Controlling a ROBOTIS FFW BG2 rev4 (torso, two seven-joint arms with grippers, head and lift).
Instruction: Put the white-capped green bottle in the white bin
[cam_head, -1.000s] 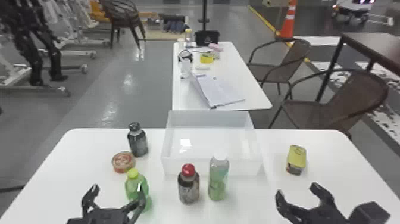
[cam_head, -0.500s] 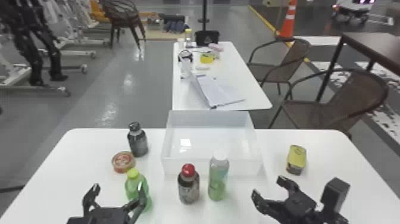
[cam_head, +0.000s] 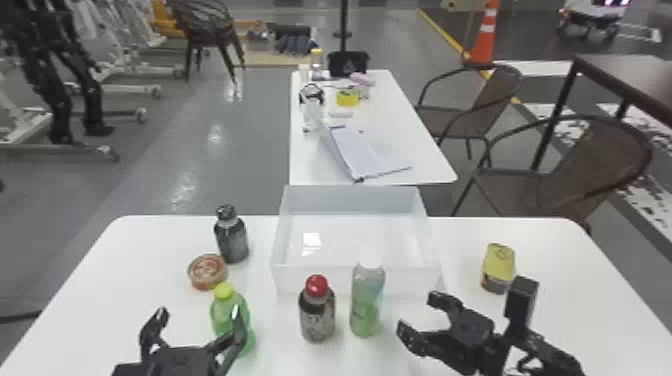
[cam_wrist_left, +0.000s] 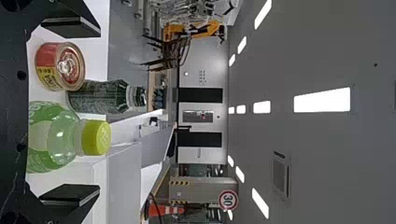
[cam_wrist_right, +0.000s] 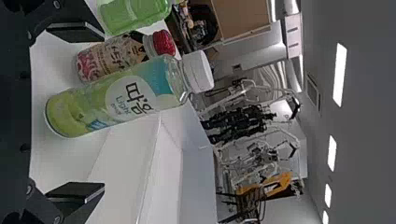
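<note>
Both jaws spread, gripping nothing. Right jaws overreaching might topple white-capped green bottle (cam_head: 366, 305) into red-capped bottle (cam_head: 317, 317) at nine o'clock; low lift might clip white bin (cam_head: 290, 279) at twelve.

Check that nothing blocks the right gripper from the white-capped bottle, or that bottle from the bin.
Nothing visible stands between the right gripper and the white-capped bottle; the red-capped bottle is on its other side. Toward the bin, only the bin's near wall stands in the way.
</note>
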